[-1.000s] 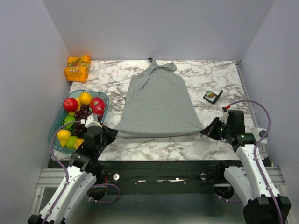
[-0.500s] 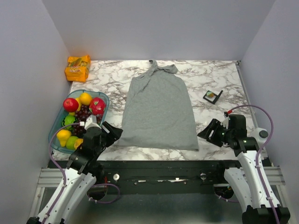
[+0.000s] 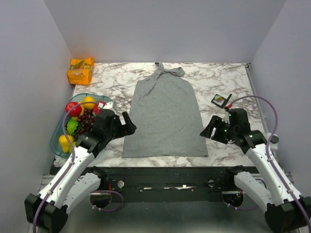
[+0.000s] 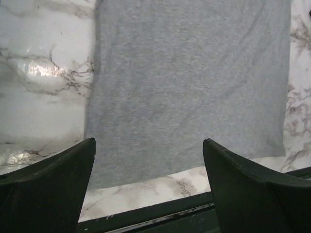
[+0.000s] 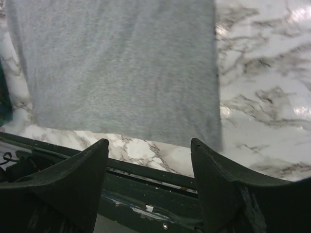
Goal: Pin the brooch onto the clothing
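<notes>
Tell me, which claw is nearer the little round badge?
The right claw: the brooch lies just beyond it, while the left claw sits by the tank top's left edge.

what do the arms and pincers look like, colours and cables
Both arms have white shell links with black joints and black wrist housings. A purple cable loops along each arm from base to wrist. The left pincer and right pincer are matte black, each with two broad fingers that taper to the tip.
</notes>
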{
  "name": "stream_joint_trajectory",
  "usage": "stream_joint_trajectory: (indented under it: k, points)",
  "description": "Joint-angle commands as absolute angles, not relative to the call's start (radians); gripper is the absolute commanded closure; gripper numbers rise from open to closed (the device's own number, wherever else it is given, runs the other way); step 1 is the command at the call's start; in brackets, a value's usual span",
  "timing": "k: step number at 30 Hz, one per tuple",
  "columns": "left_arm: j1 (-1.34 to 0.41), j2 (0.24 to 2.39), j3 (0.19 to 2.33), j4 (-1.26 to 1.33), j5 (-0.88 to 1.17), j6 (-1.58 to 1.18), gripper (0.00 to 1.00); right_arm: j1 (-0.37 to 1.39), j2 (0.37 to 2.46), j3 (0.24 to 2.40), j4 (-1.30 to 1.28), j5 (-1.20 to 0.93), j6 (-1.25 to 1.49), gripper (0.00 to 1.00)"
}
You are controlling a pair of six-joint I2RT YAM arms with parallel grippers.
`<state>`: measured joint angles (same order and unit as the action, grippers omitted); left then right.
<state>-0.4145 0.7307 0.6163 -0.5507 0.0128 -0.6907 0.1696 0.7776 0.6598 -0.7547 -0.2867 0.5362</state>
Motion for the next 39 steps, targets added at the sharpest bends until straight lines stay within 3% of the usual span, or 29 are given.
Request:
stream_joint_trajectory:
  k: [1,6,17,27,39]
  points:
    - [-0.426,0.894,0.807,-0.496,0.032,-0.444,0.01,0.426,0.915,0.787,-0.654,-0.074,0.601,0.24]
    - [-0.428,1.118,0.946,-0.390,0.072,-0.390,0.01,0.598,1.165,0.811,-0.456,-0.072,0.661,0.24]
    - [-0.431,1.546,1.035,-0.170,0.141,-0.428,0.01,0.890,1.540,0.893,-0.368,0.032,0.729,0.24]
    - [-0.433,1.664,0.963,-0.170,0.048,-0.448,0.01,1.051,1.687,0.835,-0.393,0.164,0.870,0.24]
    - [-0.483,1.635,0.838,-0.262,-0.046,-0.520,0.01,1.175,1.675,0.690,-0.388,0.167,1.034,0.24]
